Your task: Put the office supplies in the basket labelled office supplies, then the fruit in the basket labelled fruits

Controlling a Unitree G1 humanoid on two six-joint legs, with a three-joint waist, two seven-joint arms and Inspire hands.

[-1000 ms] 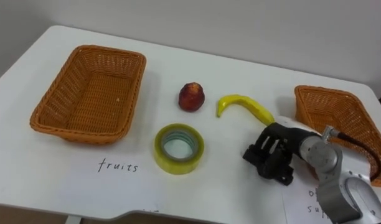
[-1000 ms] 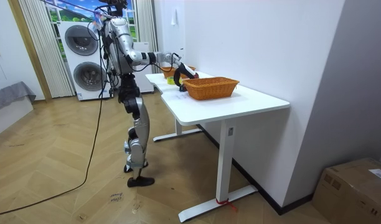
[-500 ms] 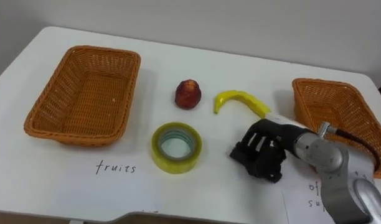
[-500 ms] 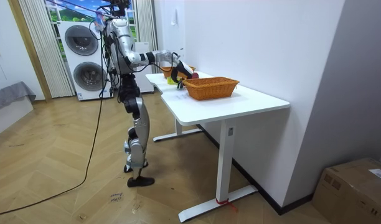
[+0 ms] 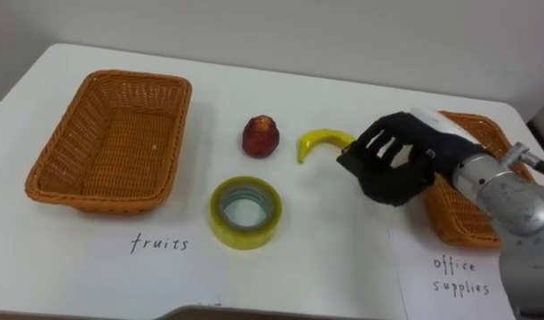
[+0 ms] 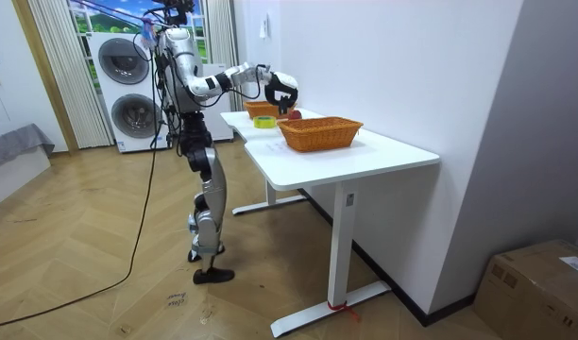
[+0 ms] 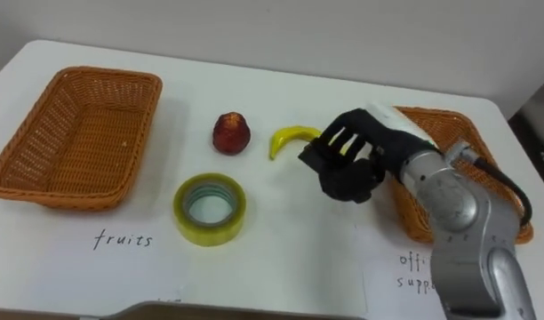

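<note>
While the banana [image 5: 318,140], the apple [image 5: 260,136] and the tape roll [image 5: 245,212] lie on the white table [image 5: 325,258] between the fruit basket [image 5: 112,133] and the office-supplies basket [image 5: 454,218], the right hand [image 5: 392,164] is held raised over the banana's right end, fingers bent and nearly closed, apparently with something grasped.

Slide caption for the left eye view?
Right robot hand, nearly closed, above yellow curved banana; red round fruit and yellow tape roll lie between two orange wicker baskets.
</note>
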